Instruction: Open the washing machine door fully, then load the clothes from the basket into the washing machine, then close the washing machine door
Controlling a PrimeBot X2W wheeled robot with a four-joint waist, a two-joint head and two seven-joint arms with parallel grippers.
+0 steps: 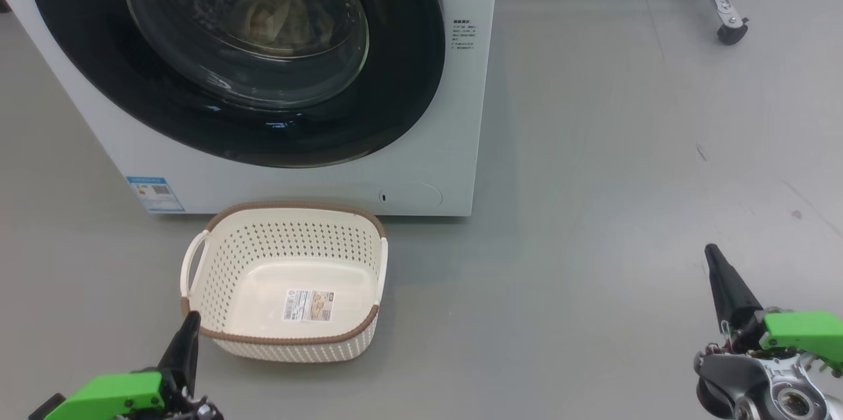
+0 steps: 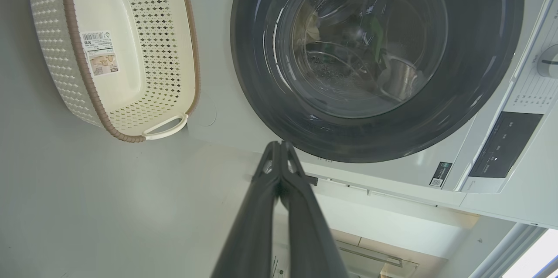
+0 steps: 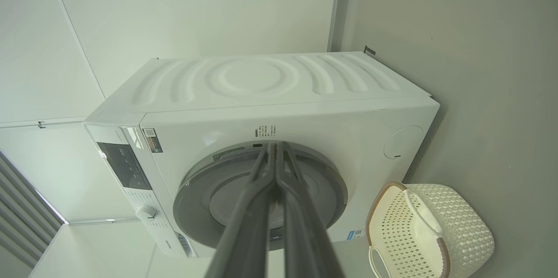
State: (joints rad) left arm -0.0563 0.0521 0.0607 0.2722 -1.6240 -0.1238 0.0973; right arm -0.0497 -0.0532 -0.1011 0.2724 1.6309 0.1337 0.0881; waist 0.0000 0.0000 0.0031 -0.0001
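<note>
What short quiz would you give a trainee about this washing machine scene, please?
1. True or false: the basket is empty.
2. Pick one: the clothes lie A) in the basket, B) inside the washing machine, behind the glass, C) over the basket's rim.
3. Short answer: how do the washing machine door and the jaws of the left gripper and right gripper stand?
Key: 1 true; 2 B; 3 door shut, both jaws shut on nothing.
</note>
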